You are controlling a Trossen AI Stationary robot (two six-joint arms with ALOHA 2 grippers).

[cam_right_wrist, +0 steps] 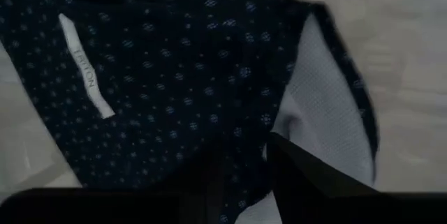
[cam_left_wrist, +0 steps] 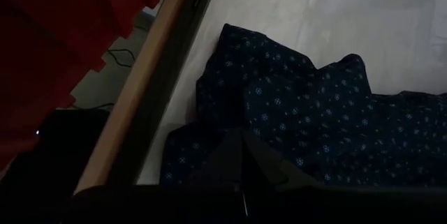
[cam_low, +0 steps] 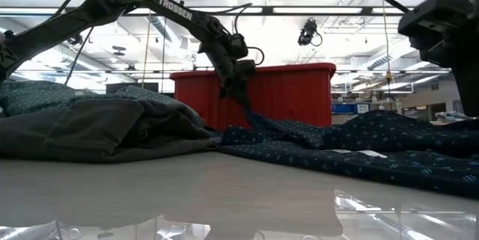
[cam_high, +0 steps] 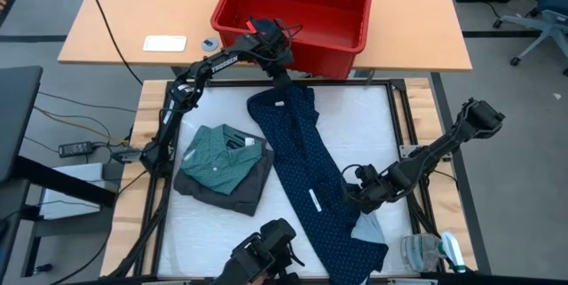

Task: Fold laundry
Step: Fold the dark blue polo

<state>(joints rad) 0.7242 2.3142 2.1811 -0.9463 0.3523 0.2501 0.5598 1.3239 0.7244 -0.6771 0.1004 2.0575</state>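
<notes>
High view: we're spreading the navy shirt (cam_high: pixel 297 156), left claw (cam_high: pixel 282 83) clamped on its far end, right claw (cam_high: pixel 351 198) state unclear; next, regrip near edge.

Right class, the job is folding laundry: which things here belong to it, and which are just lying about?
Belongs to the job:
navy dotted garment
teal shirt
grey garment
left hand
right hand

Lying about:
red basket
white card

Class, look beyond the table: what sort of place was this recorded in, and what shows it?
Probably a large robotics lab or workshop: the low view shows an open hall with strip ceiling lights; a wooden desk and an office chair stand by the work table holding the navy dotted garment.
</notes>
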